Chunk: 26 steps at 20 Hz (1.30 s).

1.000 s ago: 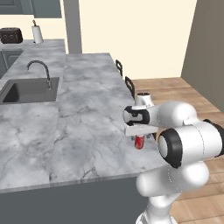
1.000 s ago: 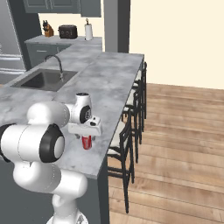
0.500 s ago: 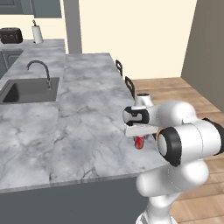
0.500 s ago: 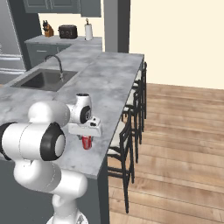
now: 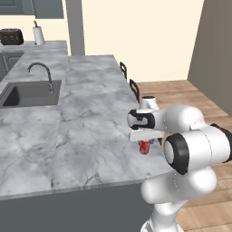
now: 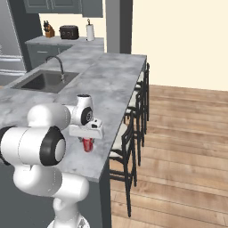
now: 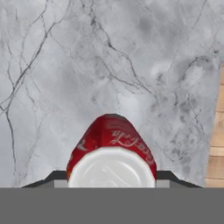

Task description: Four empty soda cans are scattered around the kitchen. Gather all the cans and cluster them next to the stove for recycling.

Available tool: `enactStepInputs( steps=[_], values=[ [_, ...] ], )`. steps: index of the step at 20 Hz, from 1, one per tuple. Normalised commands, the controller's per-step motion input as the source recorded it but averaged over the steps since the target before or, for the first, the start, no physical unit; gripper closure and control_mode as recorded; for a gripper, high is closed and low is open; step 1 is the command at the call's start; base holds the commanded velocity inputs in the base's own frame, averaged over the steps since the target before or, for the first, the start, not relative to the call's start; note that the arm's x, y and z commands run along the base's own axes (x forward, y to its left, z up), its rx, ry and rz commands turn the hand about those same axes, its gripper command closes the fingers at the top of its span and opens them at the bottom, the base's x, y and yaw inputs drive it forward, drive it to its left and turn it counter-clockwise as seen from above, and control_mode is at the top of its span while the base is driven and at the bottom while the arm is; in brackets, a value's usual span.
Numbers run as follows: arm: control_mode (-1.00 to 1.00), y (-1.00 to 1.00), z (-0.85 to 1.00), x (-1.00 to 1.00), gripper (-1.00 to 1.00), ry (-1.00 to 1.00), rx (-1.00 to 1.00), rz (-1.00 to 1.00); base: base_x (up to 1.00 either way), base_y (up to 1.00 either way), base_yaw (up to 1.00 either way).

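Clamping down from above, the gripper point(image 7: 112, 181) has its fingers pressed against either side of a red soda can point(image 5: 144, 147) that stands upright near the right edge of the marble island counter point(image 5: 86, 122), close to the robot and well apart from the sink point(image 5: 28, 94) at the far left. By my reading this is only the pickup of one can: it sits on the counter, not yet lifted. That leaves nearly the whole job ahead, carrying this can to the stove and gathering the three others beside it.
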Motion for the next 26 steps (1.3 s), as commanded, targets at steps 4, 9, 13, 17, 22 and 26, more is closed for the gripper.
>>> enactStepInputs(
  steps=[4, 9, 13, 17, 22, 26],
  values=[
    [-1.0, 0.0, 0.39, 0.0, 1.0, 0.0, 0.05, 0.01, 0.0, 0.0, 0.0],
    [-1.0, 0.0, 0.48, 0.0, 1.0, 0.0, 0.05, 0.01, 0.0, 0.0, 0.0],
    [-1.0, 0.01, 0.36, -0.05, 1.0, -0.02, 0.01, 0.0, 0.0, 0.0, 0.0],
    [-1.0, 0.0, 0.34, -0.12, 1.0, -0.02, 0.0, 0.0, 0.0, 0.0, 0.0],
    [-1.0, 0.0, 0.31, -0.1, 1.0, 0.0, 0.0, 0.0, 0.0, 0.0, 0.0],
    [-1.0, 0.0, 0.23, -0.14, 1.0, 0.02, 0.0, 0.0, 0.0, 0.0, 0.0]
  ],
)
